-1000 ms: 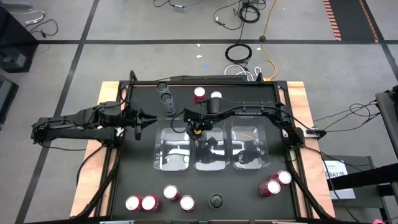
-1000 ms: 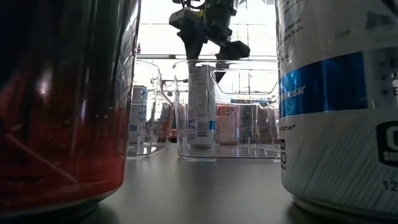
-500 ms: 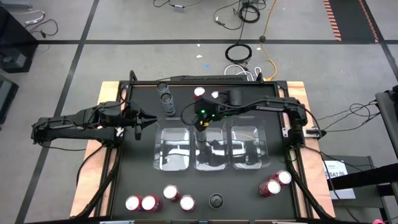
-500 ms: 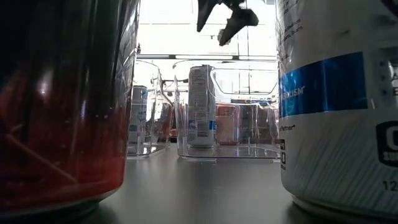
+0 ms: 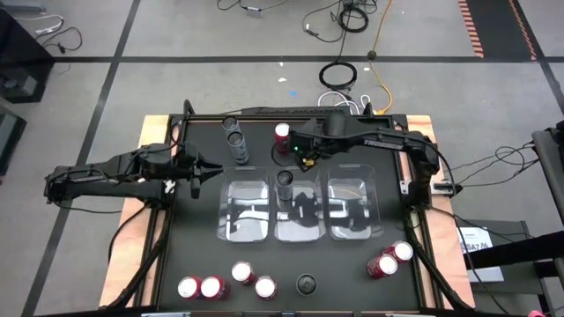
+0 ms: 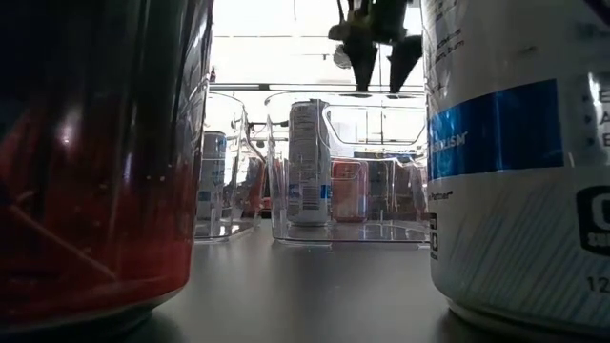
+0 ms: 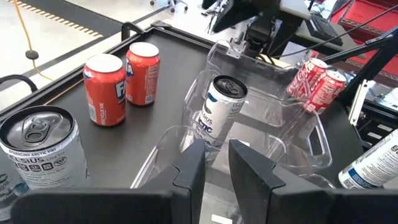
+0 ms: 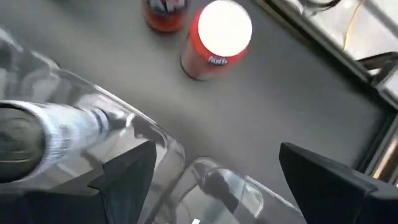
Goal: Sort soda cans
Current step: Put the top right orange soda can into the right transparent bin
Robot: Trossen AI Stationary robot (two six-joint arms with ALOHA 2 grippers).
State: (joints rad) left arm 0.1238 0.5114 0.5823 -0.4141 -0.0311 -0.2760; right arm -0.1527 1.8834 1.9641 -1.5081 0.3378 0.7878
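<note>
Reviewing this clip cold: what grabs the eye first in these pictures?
Three clear bins sit in a row mid-table, and the middle one holds a lone white can standing upright. The right tool hangs open above the table just behind that bin, near a red can. More red cans cluster along the table's front edge.

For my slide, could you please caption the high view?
Open right gripper above the table behind a white can standing in the middle clear bin.
</note>
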